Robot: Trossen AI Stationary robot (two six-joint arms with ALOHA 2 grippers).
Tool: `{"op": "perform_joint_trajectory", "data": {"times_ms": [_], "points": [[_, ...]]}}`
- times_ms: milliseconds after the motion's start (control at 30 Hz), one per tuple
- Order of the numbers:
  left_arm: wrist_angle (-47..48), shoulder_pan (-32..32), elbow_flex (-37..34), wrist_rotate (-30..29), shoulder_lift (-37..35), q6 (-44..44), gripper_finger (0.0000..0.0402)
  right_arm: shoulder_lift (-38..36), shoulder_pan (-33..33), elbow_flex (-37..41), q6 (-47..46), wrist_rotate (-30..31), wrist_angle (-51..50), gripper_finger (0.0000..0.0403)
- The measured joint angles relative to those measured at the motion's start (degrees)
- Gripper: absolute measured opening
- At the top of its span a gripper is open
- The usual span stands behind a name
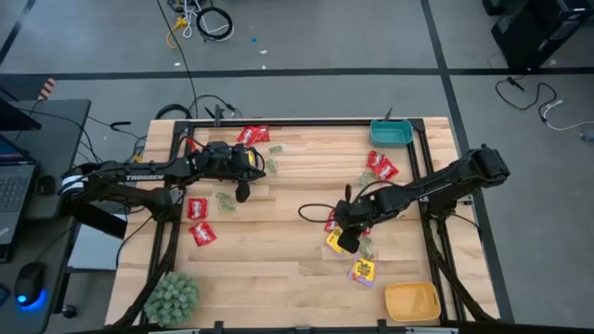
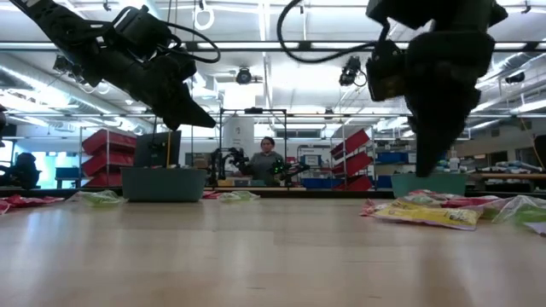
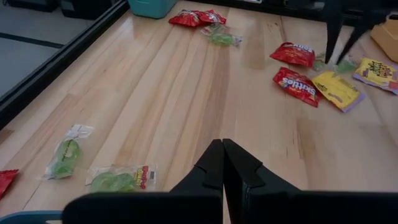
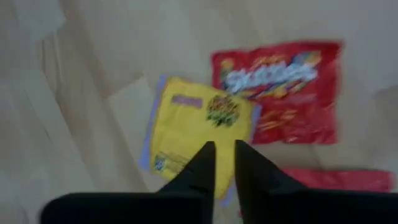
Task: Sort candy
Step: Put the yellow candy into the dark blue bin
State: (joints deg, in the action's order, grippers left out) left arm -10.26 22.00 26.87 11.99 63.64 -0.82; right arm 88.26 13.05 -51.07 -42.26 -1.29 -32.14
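Observation:
Candy lies scattered on the wooden table. Red packets (image 1: 197, 208) and pale green ones (image 1: 225, 199) lie left of centre, and more red ones (image 1: 252, 134) sit by the far edge. Right of centre are red packets (image 1: 380, 167) and two yellow packets (image 1: 336, 243) (image 1: 362, 270). My left gripper (image 1: 243, 192) hangs shut above bare wood, holding nothing (image 3: 222, 146). My right gripper (image 1: 348, 243) hovers just over a yellow packet (image 4: 199, 121) lying flat beside a red one (image 4: 286, 93). Its fingers are a narrow gap apart (image 4: 224, 148), pointing down.
A teal bin (image 1: 391, 133) stands at the far right corner and a yellow-orange bin (image 1: 411, 301) at the near right corner. A fuzzy green plant (image 1: 172, 295) sits at the near left corner. Bare wood lies in the middle and near part of the table. A person stands far behind (image 2: 269, 162).

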Motion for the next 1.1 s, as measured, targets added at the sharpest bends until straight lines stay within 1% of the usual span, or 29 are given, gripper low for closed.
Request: {"op": "perform_joint_trajectory", "data": {"times_ms": [200, 267, 367, 467, 567, 633, 700, 833, 867, 900, 1033, 1100], "points": [[0.62, 0.0, 0.0, 0.22, 0.0, 0.02, 0.0, 4.74, 0.71, 0.0, -1.55, 0.02, -0.38, 0.0156], [1.16, -0.02, 0.0, 0.28, 0.0, 0.02, 0.0, 6.1, 0.63, 0.0, -1.65, 0.07, -0.36, 0.0184], [1.52, -0.02, 0.0, 0.28, 0.0, 0.02, 0.0, 7.74, 0.25, -0.1, -1.27, 0.11, 0.12, 0.0209], [1.66, -0.02, 0.0, 0.28, 0.0, 0.02, 0.0, 8.73, 0.18, -0.26, -0.03, 0.15, 0.87, 0.0215], [1.76, -0.02, 0.0, 0.28, 0.0, 0.03, 0.0, 8.82, 0.11, -0.17, 0.22, 0.45, 1.66, 0.0201], [1.96, -0.02, 0.0, 0.28, 0.0, 0.02, 0.0, 8.86, 0.05, -0.13, 0.22, 1.5, 2.12, 0.0177], [1.99, -0.02, 0.0, 0.28, 0.0, 0.04, 0.0, 8.96, 0.05, -0.13, 0.64, 2.57, 3.0, 0.014], [2.01, -0.02, 0.0, 0.28, 0.0, 0.04, 0.0, 9.15, -0.01, -0.13, 3.61, 3.47, 5.95, 0.0037], [2.01, -0.02, 0.0, 0.28, 0.0, 0.04, 0.0, 9.15, -0.01, -0.13, 4.34, 3.49, 6.36, 0.0019], [2.01, -0.02, 0.0, 0.28, 0.0, 0.04, 0.0, 9.19, -0.01, -0.13, 4.86, 3.49, 6.71, 0.0012], [1.88, -0.02, 0.0, 0.28, 0.0, 0.04, 0.0, 8.88, -0.44, -0.11, 5.03, 3.68, 6.38, 0.0004], [1.22, -0.02, 0.0, 0.28, 0.0, 0.13, 0.0, 8.11, -0.53, 0.04, 5.42, 5.32, 5.77, 0.0002]]}}
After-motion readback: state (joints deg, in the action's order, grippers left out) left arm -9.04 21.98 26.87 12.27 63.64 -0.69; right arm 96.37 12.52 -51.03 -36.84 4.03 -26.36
